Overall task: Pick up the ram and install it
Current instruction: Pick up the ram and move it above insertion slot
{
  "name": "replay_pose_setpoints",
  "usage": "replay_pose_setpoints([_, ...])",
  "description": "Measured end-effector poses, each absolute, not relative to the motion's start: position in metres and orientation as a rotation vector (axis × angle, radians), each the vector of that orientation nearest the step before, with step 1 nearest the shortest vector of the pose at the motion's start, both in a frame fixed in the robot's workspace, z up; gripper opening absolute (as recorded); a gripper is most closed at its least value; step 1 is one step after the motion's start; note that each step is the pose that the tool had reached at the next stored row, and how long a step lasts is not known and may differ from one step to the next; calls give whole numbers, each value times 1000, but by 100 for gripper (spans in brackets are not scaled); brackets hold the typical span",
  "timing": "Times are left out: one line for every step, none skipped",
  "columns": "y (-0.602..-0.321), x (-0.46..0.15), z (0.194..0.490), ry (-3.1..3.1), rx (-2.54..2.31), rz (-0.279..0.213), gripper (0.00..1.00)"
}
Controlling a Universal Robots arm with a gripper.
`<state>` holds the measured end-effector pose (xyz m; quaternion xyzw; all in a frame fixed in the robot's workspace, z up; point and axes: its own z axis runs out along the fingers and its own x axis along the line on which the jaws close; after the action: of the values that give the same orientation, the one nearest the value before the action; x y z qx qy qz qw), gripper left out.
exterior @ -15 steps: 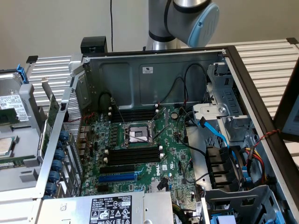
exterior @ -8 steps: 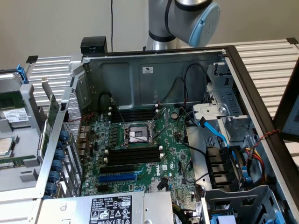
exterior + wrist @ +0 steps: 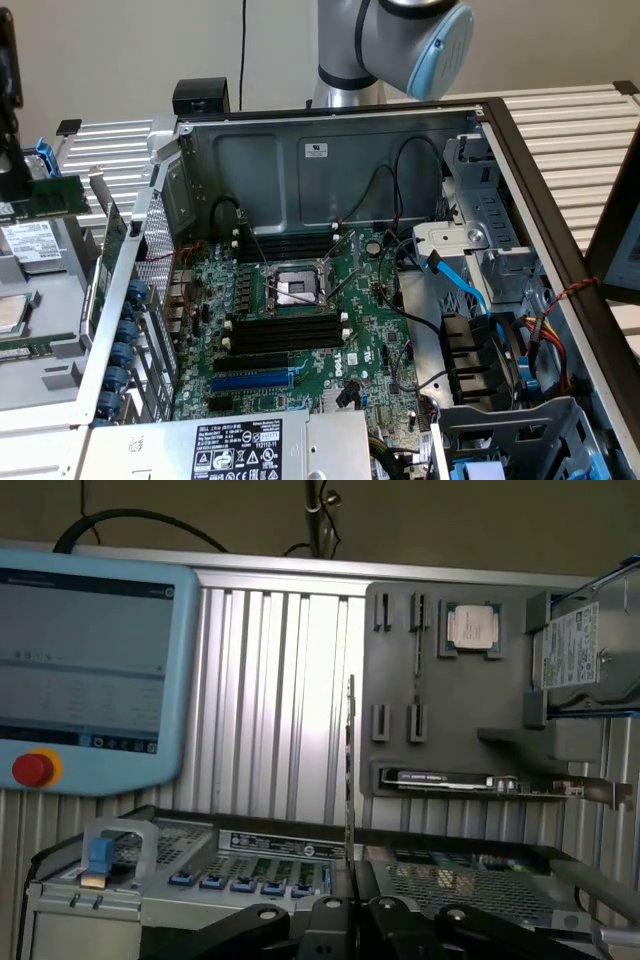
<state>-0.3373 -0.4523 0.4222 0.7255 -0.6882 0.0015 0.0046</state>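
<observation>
The open computer case (image 3: 270,170) lies on the slatted counter (image 3: 570,130) with its motherboard (image 3: 360,350) facing up. In the exterior view, two banks of long black slots flank the CPU socket (image 3: 295,288). One bank, the upper slots (image 3: 285,245), sits at its 12 o'clock, and the lower slots (image 3: 288,330) sit at its 6 o'clock. As far as I can judge, neither bank carries a stick.

In the wrist view I read the thin strip seen edge-on as the ram (image 3: 349,770). It stands straight out from the fingers (image 3: 368,920), which are pinched narrowly near its middle, above the case's rim.

To do this step well, I want the stick square in the grip and its length parallel to the chosen slot. The white end clips need to be swung open and the notch matched. The path should stay clear of the black cables (image 3: 397,175) at the socket's 1 o'clock. The pressure should be even on both ends, never on one corner.
</observation>
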Motion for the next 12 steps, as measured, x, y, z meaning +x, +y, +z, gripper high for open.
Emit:
replay_pose_setpoints([-452, -333, 422, -2156, 2273, 5, 12])
replay_pose_setpoints([-452, -328, 422, -2156, 2272, 5, 12])
replay_pose_setpoints([-452, -324, 422, -2156, 2273, 5, 12])
replay_pose_setpoints([-452, -319, 423, -2156, 2273, 5, 12])
replay_pose_setpoints([-452, -315, 423, -2156, 2272, 5, 12])
replay_pose_setpoints([-452, -310, 423, -2156, 2273, 5, 12])
replay_pose_setpoints([-452, -305, 423, -2156, 2272, 5, 12])
replay_pose_setpoints([-452, -301, 423, -2156, 2273, 4, 12])
replay_pose_setpoints([-452, -296, 423, -2156, 2272, 4, 12])
replay_pose_setpoints([-452, -292, 423, -2156, 2273, 4, 12])
replay_pose_setpoints([-452, -287, 423, -2156, 2272, 4, 12])
replay_pose_setpoints([-452, -282, 423, -2156, 2272, 4, 12])
